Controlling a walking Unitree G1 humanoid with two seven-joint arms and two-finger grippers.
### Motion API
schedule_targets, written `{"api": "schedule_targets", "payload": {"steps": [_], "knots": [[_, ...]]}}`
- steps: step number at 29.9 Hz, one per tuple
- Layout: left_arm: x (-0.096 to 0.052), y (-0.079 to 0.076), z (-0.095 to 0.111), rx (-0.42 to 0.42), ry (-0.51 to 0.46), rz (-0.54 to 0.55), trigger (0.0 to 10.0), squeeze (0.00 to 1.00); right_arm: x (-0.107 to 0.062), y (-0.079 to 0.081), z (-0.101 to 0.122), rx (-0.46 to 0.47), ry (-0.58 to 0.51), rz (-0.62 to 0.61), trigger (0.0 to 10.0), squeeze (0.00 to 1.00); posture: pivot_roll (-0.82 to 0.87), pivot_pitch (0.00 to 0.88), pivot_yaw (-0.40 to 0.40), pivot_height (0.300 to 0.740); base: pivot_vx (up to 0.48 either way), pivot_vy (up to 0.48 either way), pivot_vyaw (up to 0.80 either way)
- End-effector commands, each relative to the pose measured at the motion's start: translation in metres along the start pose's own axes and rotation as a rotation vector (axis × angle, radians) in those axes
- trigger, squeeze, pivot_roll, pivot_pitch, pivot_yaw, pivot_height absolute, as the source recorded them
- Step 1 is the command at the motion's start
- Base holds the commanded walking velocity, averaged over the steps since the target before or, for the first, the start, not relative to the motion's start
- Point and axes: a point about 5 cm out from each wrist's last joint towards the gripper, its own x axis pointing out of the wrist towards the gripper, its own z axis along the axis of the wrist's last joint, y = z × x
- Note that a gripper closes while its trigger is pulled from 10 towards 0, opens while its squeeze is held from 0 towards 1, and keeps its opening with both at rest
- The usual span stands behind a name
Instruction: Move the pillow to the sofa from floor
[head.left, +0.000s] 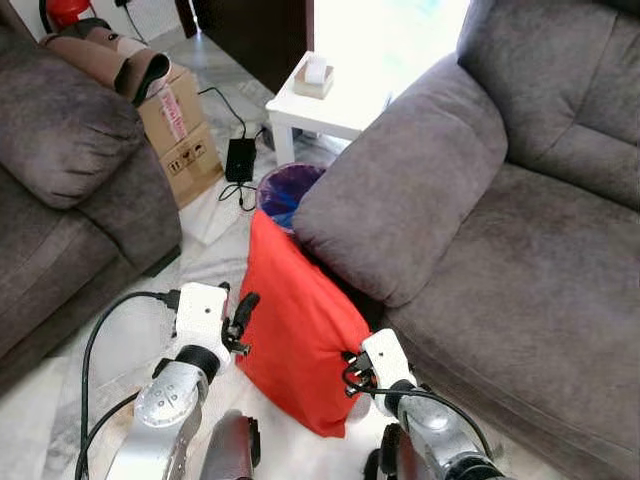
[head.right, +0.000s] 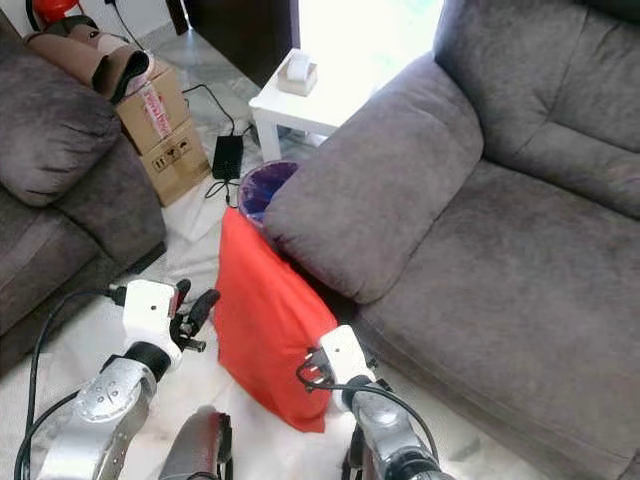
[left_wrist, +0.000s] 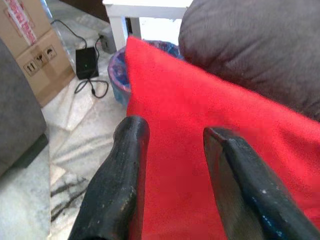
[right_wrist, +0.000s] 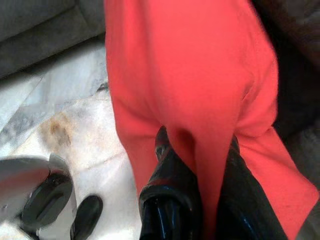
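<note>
Leaning against the sofa (head.left: 520, 290) arm, the red pillow (head.left: 295, 320) stands on the floor, its move barely begun. At its five o'clock edge the right gripper (right_wrist: 197, 150) pinches a fold of fabric; at nine o'clock the left gripper (left_wrist: 172, 150) waits, fingers spread, just beside it. Lifting and placing remain.

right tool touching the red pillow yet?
Touching. The right wrist view shows the right tool with a fold of the red pillow pinched between its two black fingers.
</note>
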Motion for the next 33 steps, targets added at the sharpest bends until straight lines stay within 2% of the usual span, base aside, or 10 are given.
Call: {"api": "schedule_targets", "payload": {"steps": [1,3,7,8,9,10,15,20,29,33], "knots": [[-0.003,0.007,-0.008,-0.003,0.022,0.024,10.0,0.0,-0.002,0.004,-0.003,0.043,-0.03,-0.011,0.0,0.0,0.19,0.207,0.009,0.632,0.0,0.0,0.0],[-0.003,0.01,-0.012,-0.009,0.03,0.037,10.0,0.0,-0.003,0.005,-0.003,0.059,-0.049,-0.01,0.0,0.0,0.18,0.201,0.005,0.632,0.0,0.0,0.0],[-0.008,0.014,-0.023,-0.019,0.047,0.06,10.0,0.0,-0.013,0.0,-0.01,0.24,-0.138,-0.085,0.0,0.0,0.15,0.179,0.006,0.632,0.0,0.0,0.0],[-0.01,0.015,-0.024,-0.022,0.05,0.07,10.0,0.0,-0.016,-0.003,-0.015,0.313,-0.155,-0.129,7.2,0.0,0.15,0.175,0.008,0.632,0.0,0.0,0.0],[-0.01,0.015,-0.024,-0.022,0.05,0.07,10.0,0.0,-0.016,-0.003,-0.015,0.313,-0.155,-0.129,7.2,0.0,0.15,0.175,0.008,0.632,0.0,0.0,0.0],[-0.011,0.017,-0.025,-0.022,0.049,0.075,10.0,0.0,-0.019,-0.005,-0.02,0.377,-0.153,-0.145,10.0,0.0,0.15,0.173,0.009,0.632,0.0,0.0,0.0],[-0.009,0.019,-0.027,-0.015,0.044,0.075,10.0,0.0,-0.03,-0.017,-0.03,0.389,-0.151,-0.219,10.0,0.0,0.13,0.17,0.017,0.632,0.0,0.0,0.0],[-0.003,0.017,-0.023,-0.014,0.025,0.062,10.0,0.0,-0.031,-0.026,-0.012,0.415,-0.278,-0.199,10.0,0.0,0.12,0.167,0.019,0.652,0.0,0.0,0.0],[0.001,0.016,-0.02,-0.039,0.009,0.047,10.0,0.0,-0.025,-0.019,0.004,0.402,-0.334,-0.087,10.0,0.0,0.14,0.16,0.016,0.712,0.0,0.0,0.0],[-0.001,0.017,-0.023,-0.094,0.034,0.03,10.0,0.0,-0.023,-0.021,0.012,0.395,-0.358,-0.065,10.0,0.0,0.14,0.148,0.017,0.737,0.0,0.0,0.0]]}}
